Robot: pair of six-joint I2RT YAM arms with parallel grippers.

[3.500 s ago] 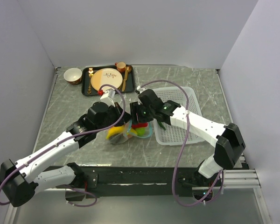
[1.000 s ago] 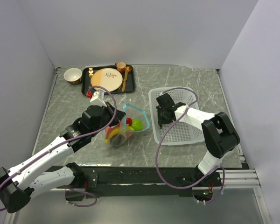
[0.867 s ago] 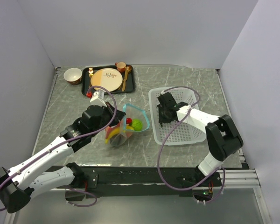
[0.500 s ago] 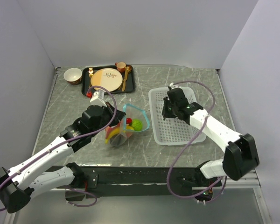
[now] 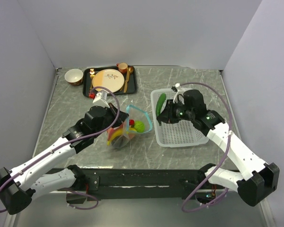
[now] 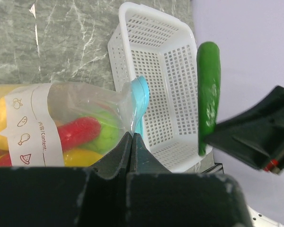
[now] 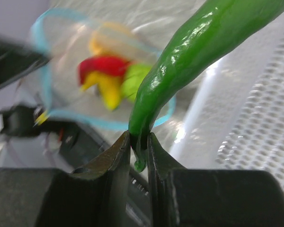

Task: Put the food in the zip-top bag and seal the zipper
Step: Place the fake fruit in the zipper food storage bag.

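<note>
Above basket (image 5: 185,135), right end effector (image 7: 138,144) clamps green pepper (image 7: 195,46); left end effector (image 6: 132,142) pinches bag (image 6: 78,100).

Top view: high, near edge, looking down over whole table (image 5: 189,78). Wrist views: close, low; both share bag (image 6: 80,106) mouth, pepper (image 7: 199,42).

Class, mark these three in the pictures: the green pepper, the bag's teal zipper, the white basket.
green pepper (image 6: 208,90), left wrist view, middle of its body.
zipper (image 6: 141,99), left wrist view, middle of the teal strip.
white basket (image 6: 165,85), left wrist view, bare perforated floor.
</note>
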